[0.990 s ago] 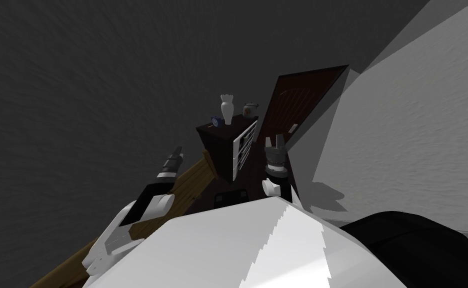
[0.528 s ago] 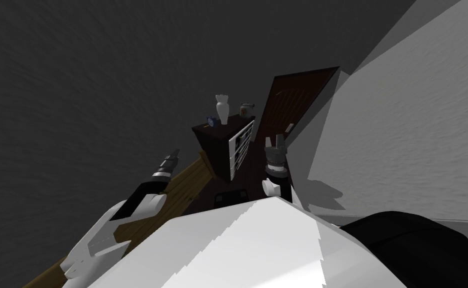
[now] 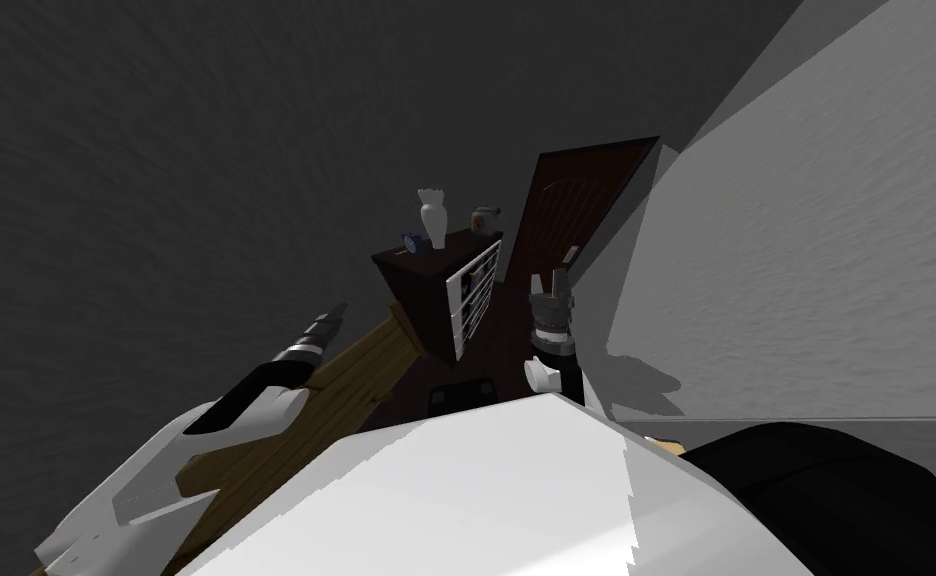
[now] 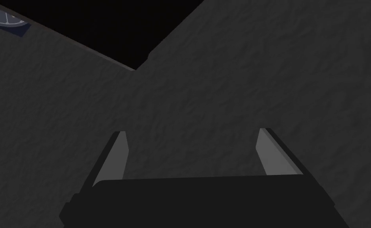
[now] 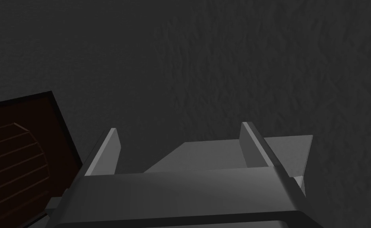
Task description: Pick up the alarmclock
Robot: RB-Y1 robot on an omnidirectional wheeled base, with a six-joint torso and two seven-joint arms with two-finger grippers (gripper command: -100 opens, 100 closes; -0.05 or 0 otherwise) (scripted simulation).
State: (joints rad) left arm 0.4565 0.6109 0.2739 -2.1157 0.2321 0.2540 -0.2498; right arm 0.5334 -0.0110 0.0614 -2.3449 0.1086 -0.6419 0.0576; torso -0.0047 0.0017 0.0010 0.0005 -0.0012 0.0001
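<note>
The small blue alarm clock [image 3: 413, 242] stands on the near left corner of a dark cabinet's top [image 3: 396, 258], beside a white vase [image 3: 433, 218]. It is some way ahead of both hands. My left gripper [image 3: 331, 322] hangs low and to the left of the cabinet, and in the left wrist view the left gripper [image 4: 192, 131] is open and holds nothing. My right gripper [image 3: 556, 285] is raised to the right of the cabinet, in front of a dark door [image 3: 576, 215]. The right gripper [image 5: 179, 126] is also open and holds nothing.
A small kettle [image 3: 484, 217] sits on the cabinet behind the vase. White drawer fronts [image 3: 471, 290] face right. A brown wooden plank strip [image 3: 356, 370] runs below the left arm. A dark wall rises on the left, a light grey wall [image 3: 806, 250] on the right.
The whole head view has shifted, so the cabinet and door sit further left. My left arm has swung outward and lower to the left. The right arm has hardly moved.
</note>
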